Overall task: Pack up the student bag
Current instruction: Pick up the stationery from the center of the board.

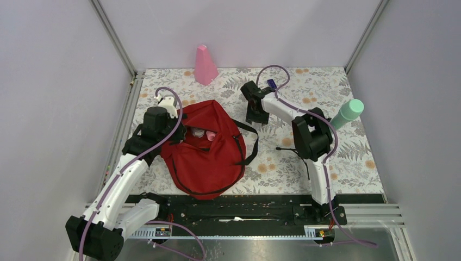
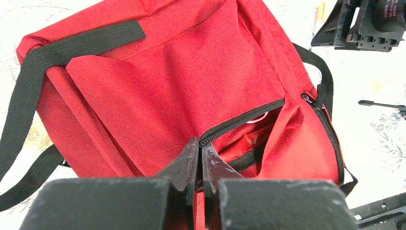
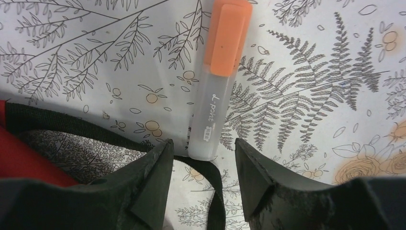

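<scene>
Student bag: dark red, lying on the tabletop left of centre, directly in front of the left arm; well apart from the right arm base

Bag opening: zipper parted along the upper side; small pink and white items show inside, too small to identify

Left tool: narrow; both fingers pressed together on the black zipper trim at the end of the opening, pinching the bag fabric

Right tool: wide; the fingers stand apart with nothing clamped, lowered close to the tabletop just right of the bag's upper corner

Highlighter: clear barrel with an orange cap, lying flat on the tabletop; its near end sits in the gap between the right tool's fingers, not touching either one, with the cap pointing away from the tool

Black strap: runs from the bag across the tabletop and passes under the right tool, crossing just below the highlighter's near end

Pink cone: upright at the far edge of the tabletop, beyond the bag

Green bottle: at the right edge of the tabletop, upright, beside the right arm's elbow

Thin black rod: flat on the tabletop between the bag and the right arm
</scene>
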You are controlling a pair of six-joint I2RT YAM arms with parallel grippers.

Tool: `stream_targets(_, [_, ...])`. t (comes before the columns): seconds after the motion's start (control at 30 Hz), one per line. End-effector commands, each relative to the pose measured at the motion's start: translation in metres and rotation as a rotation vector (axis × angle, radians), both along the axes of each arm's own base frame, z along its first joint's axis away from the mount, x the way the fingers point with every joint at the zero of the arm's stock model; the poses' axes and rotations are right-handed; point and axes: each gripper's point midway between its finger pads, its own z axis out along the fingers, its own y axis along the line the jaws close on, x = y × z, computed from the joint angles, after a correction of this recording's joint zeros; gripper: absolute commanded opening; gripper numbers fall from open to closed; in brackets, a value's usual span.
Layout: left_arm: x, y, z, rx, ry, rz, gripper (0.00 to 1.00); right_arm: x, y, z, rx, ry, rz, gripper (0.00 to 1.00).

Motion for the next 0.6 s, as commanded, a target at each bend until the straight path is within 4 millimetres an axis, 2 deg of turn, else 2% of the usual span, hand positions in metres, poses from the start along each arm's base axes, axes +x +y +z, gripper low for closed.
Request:
stream_targets(0.0, [0.0116,0.0013,0.035,-0.043,-0.142,0.024,0.0,-0.0052,0.0027,-0.0045,0.0,0.061,0.013,0.57])
stream_targets(0.1, [0.0114,0.0018,0.0356,-0.044,-0.145,0.024,0.0,-0.0084,0.0029,-0.0133,0.0,0.086,0.006,0.57])
stream_targets(0.43, [0.0118,0.0015,0.0354,-0.044,-0.144,0.025,0.0,-0.0059,0.0003,-0.0135,-0.016,0.077,0.002,0.49])
stream_targets(0.57, [0.0116,0.0015,0.035,-0.044,-0.144,0.024,0.0,-0.006,0.0004,-0.0139,-0.017,0.078,0.006,0.42])
